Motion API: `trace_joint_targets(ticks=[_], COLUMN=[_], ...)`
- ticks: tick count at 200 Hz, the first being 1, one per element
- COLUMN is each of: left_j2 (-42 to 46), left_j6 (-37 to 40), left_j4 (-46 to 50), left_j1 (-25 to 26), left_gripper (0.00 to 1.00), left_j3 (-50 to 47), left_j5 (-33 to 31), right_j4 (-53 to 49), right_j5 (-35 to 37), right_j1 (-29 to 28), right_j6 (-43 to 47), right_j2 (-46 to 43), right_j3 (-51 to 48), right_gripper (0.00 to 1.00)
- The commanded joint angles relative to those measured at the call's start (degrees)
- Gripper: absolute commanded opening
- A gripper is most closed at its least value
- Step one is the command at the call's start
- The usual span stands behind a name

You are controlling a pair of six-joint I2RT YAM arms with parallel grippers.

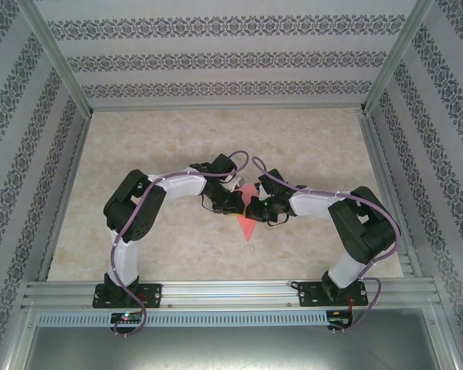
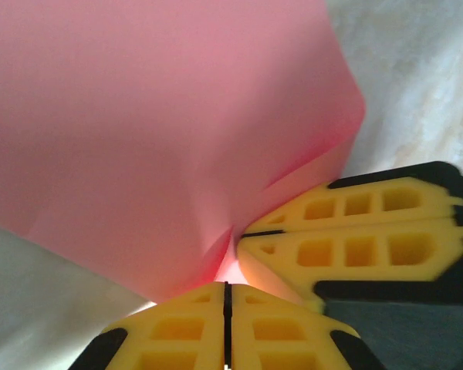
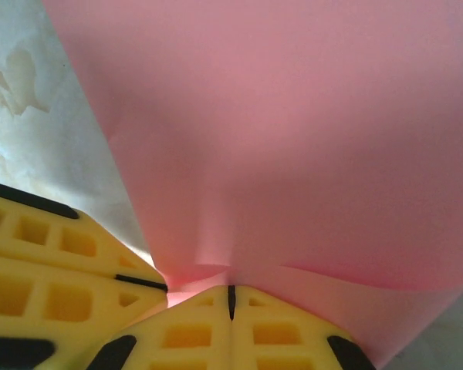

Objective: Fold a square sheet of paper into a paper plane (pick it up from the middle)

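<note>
My left pincer and my right pincer are both clenched, tips nearly touching, each nipping the thin pink-red sheet of paper at adjacent spots. The sheet is over the centre of the beige marbled tabletop, between my 2 pincers, with 1 corner pointing toward 6 o'clock. Judgement: the paper is very light, limp, and easily creased or torn. Grip it near the middle with 2 close holds, and avoid pulling them apart.

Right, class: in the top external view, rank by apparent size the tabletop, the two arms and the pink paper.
1. tabletop
2. left arm and right arm, too alike to rank
3. pink paper
</note>
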State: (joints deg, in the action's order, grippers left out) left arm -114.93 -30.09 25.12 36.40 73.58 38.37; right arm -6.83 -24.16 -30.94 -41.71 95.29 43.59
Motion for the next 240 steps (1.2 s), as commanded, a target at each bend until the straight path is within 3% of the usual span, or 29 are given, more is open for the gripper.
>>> trace_joint_targets(ticks=[1,199,240], left_j2=[-1.45,-7.26,-8.54], left_j6=[-0.20,6.61,7.42], left_j4=[-1.04,7.87,8.33], left_j1=[0.60,1.08,1.48], left_gripper=[0.11,0.11,0.11], left_j3=[-0.79,3.89,4.20], left_j5=[-0.14,-8.12,-8.89], right_j4=[-3.60,0.30,-1.39], right_j5=[1.39,-0.81,-0.19], right_j1=[0.62,2.28,4.29], right_j6=[1.20,-1.00,1.50], right_j2=[0.43,-5.87,-3.53], right_j3=[-1.99,-3.14,-3.24], right_gripper=[0.00,0.01,0.01])
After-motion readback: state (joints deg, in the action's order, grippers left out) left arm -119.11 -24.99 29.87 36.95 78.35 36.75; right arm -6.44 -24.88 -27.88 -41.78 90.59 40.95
